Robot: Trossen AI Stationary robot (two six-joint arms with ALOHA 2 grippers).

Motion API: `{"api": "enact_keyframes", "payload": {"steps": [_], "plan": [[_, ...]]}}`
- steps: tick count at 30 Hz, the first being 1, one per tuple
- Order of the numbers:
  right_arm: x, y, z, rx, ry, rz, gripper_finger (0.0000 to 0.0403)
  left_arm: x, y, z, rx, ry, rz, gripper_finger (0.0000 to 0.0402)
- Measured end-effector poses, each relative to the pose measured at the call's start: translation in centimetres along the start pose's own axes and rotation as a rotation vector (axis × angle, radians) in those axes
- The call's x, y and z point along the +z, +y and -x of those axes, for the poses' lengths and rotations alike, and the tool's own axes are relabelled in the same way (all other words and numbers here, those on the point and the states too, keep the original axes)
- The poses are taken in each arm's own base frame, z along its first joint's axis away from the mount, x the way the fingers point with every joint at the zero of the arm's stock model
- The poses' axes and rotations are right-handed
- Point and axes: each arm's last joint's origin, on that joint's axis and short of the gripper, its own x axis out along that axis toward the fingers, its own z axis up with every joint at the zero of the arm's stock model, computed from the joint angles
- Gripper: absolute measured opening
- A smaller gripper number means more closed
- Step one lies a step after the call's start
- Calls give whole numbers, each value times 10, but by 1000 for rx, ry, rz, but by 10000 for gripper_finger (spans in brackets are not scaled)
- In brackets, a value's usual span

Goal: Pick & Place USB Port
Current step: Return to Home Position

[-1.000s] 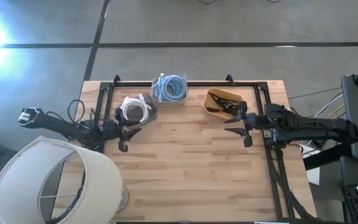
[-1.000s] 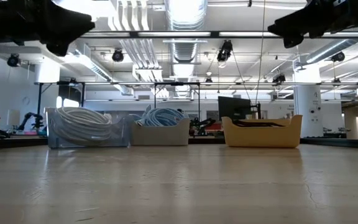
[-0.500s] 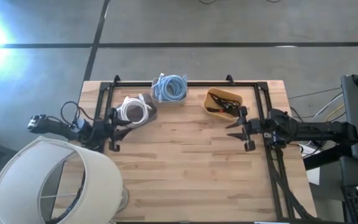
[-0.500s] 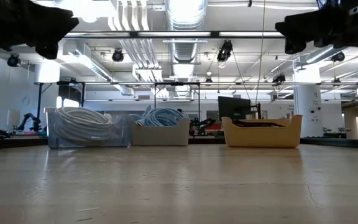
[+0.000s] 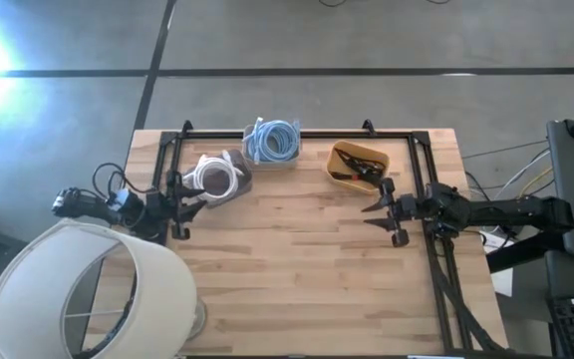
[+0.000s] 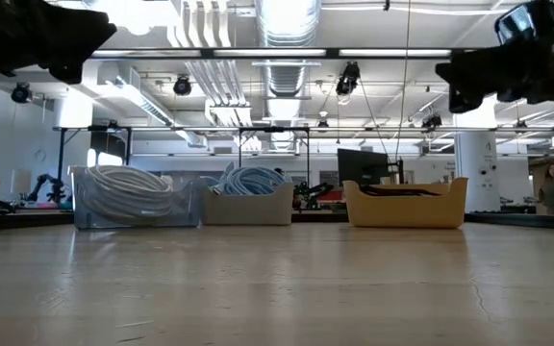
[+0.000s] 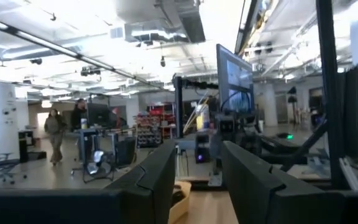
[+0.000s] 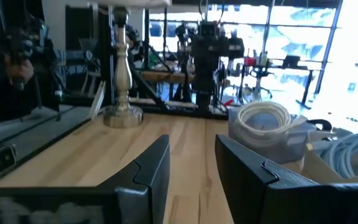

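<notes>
On the wooden worktop [image 5: 297, 279], black USB cables [image 5: 365, 170] lie in the yellow bin [image 5: 334, 163] at the far edge. Left claw [image 5: 179, 209] and right claw [image 5: 382, 211] gape empty; seemingly only homing remains.

The light wooden table [image 5: 297, 269] carries three bins in a row along its far edge: a clear bin [image 6: 135, 211] at left, a pale bin [image 6: 248, 207] in the middle, a yellow bin [image 6: 407, 210] at right. A lamp [image 5: 88, 289] stands at the near left corner.

Three bins on surface [image 5: 297, 269]: one clear bin [image 6: 138, 216], one pale bin [image 6: 248, 210], one yellow bin [image 6: 407, 210]. One lampshade [image 5: 88, 289]. Two pincers: left pincer [image 5: 199, 202], right pincer [image 5: 369, 214].
</notes>
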Motion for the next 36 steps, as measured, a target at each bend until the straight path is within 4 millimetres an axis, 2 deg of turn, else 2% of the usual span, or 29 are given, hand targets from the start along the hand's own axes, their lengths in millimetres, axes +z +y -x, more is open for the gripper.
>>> {"api": "enact_keyframes", "payload": {"steps": [5, 12, 21, 24, 30, 36], "plan": [[5, 1, 5, 1, -42, -14, 113, 0, 2, 0, 45, 16, -5, 136], [-1, 5, 16, 0, 27, -101, 106, -8, 2, 1, 88, 90, 24, 136], [7, 9, 30, -8, -59, -30, 109, -9, 2, 1, 109, 101, 20, 136], [2, 7, 29, -52, -22, -42, 108, -10, 2, 1, 111, 111, 16, 136], [-3, 1, 30, -256, 25, -79, 100, -12, 1, 0, 114, 131, 7, 136], [-3, 1, 30, -280, 17, -135, 92, -14, 1, 0, 112, 146, 0, 136]]}}
